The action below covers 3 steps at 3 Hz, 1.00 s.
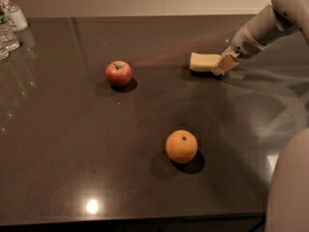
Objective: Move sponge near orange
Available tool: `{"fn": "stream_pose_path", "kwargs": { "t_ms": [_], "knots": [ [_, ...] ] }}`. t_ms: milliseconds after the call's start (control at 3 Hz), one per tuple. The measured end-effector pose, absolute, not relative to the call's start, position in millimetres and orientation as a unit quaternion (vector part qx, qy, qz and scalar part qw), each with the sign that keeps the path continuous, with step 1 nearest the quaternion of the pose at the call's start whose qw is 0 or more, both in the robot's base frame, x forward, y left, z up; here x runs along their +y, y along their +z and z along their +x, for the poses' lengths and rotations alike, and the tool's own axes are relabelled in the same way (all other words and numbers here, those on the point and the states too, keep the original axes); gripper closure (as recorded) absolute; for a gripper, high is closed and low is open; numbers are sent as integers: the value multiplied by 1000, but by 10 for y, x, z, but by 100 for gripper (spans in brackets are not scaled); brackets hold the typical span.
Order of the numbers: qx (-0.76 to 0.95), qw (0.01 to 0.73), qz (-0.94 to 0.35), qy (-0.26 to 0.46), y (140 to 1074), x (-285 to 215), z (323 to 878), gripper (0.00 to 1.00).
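Note:
The pale cream sponge (202, 62) lies on the dark table (72, 144) at the back right. My gripper (223, 65) comes in from the upper right and sits at the sponge's right end, touching or overlapping it. The orange (181, 146) stands in the front middle of the table, well apart from the sponge and nearer the camera.
A red apple (119, 73) stands left of the sponge, in the middle left. Water bottles (9, 23) stand at the far left back corner. Part of my pale body (289, 187) fills the lower right corner. The table's front edge runs along the bottom.

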<state>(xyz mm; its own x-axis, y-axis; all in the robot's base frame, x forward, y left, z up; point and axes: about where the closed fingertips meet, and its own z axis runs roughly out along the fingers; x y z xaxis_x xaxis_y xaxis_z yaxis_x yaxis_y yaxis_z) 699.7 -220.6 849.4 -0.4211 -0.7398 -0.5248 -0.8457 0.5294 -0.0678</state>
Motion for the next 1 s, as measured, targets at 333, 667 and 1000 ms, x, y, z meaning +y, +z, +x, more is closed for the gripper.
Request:
{"fn": "stream_pose_path", "kwargs": {
  "t_ms": [333, 667, 1000],
  "knots": [
    [821, 263, -493, 115, 8637, -2116, 6743, 100],
    [804, 253, -521, 133, 8698, -1963, 6325, 100],
    [791, 227, -550, 140, 8638, -1789, 5891, 100]
  ]
}}
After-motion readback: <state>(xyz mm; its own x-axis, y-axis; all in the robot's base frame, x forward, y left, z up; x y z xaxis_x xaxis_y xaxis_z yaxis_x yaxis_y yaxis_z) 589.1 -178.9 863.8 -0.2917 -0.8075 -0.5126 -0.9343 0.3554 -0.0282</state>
